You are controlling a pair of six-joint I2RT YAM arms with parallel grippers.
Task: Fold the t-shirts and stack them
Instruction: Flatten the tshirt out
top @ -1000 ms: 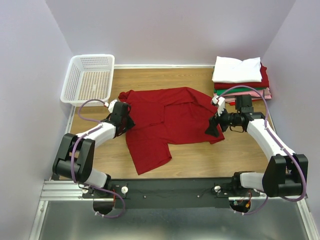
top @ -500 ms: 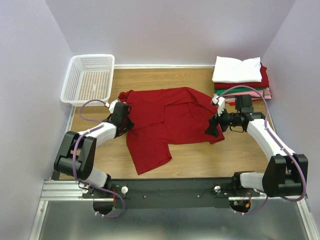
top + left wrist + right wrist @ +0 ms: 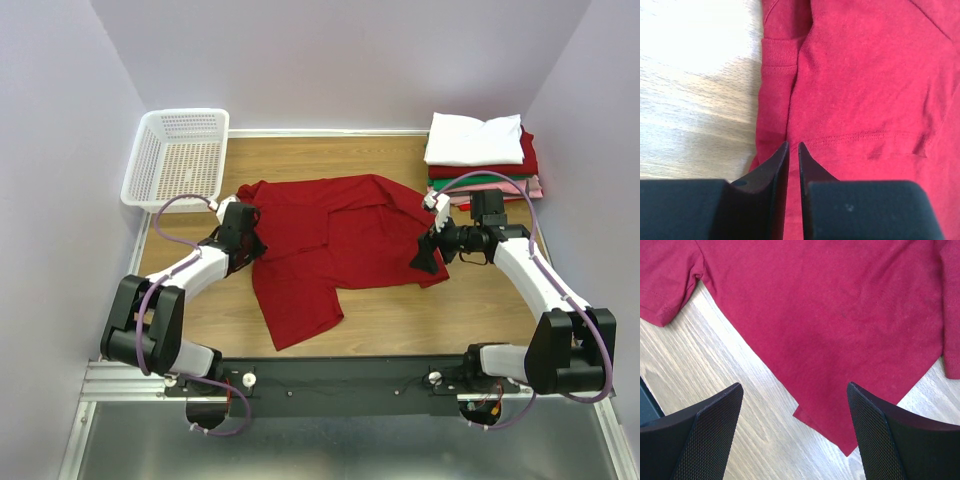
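At the shirt's [image 3: 330,240] left edge, the left end effector [image 3: 793,155] is pinched nearly together on a cloth fold. Over its right corner, the right end effector [image 3: 795,405] hangs wide apart above the table [image 3: 400,310]. Soft and limp, the shirt lies spread mid-table; grip hems or corners.

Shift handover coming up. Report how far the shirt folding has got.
Done: a stack of folded shirts, white on top, sits at the far right corner. In hand: the dark red t-shirt lies partly spread; the left end effector has nearly shut at its left edge, apparently pinching cloth, while the right end effector hovers open over a corner. Left: folding it and adding it to the stack.
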